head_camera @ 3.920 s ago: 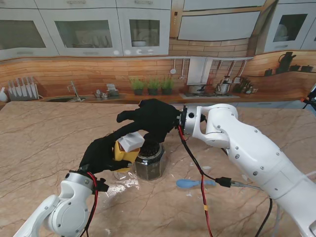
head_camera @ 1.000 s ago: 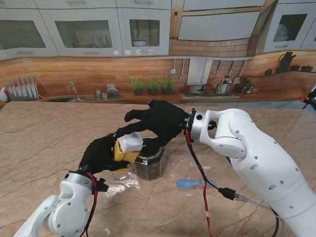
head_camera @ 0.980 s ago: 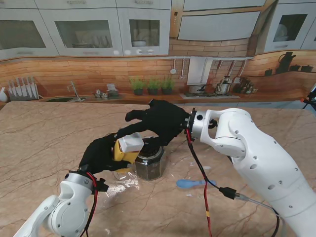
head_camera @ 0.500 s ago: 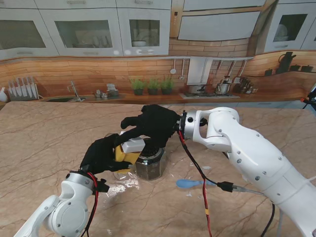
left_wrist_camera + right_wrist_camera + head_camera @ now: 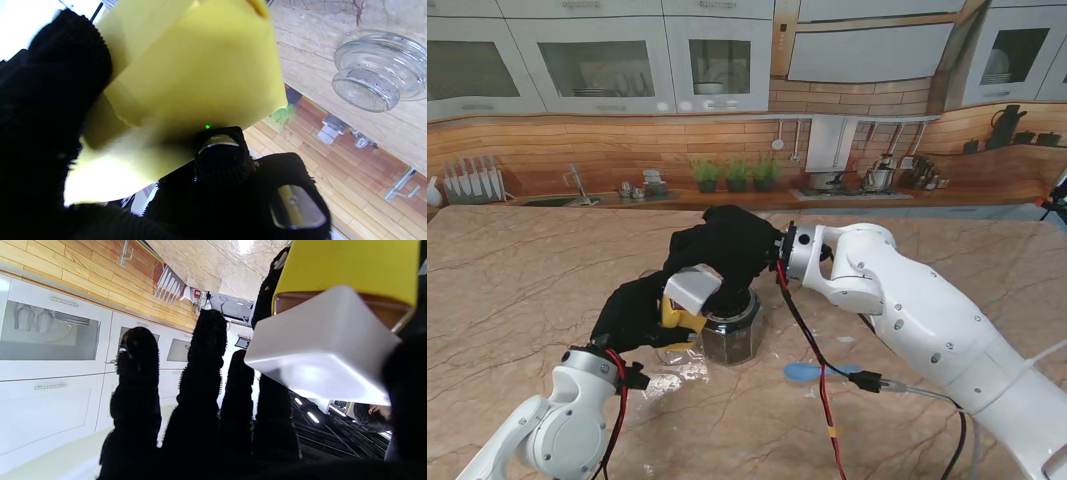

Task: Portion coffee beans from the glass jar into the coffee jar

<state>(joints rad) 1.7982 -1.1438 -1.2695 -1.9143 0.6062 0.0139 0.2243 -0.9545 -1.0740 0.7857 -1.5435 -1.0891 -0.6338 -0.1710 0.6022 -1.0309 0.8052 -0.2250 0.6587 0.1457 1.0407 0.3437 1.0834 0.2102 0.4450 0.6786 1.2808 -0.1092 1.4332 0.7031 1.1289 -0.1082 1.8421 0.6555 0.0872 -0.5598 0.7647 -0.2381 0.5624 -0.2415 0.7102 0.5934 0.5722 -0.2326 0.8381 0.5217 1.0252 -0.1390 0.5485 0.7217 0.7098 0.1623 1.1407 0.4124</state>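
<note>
one yellow coffee jar (image 5: pixel 677 312), white lid (image 5: pixel 692 287), tilted.

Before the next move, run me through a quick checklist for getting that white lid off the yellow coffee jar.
1. Left hand wrapped around the yellow coffee jar: ok.
2. Right hand on the white lid: fingers curl over it, firm pinch cannot tell.
3. Lid off the coffee jar: not ok, it sits on top.
4. Glass jar of beans upright, right beside the coffee jar: ok.
5. Glass jar's lid off, lying on the table: ok.
6. Blue scoop clear of both hands: ok.
</note>
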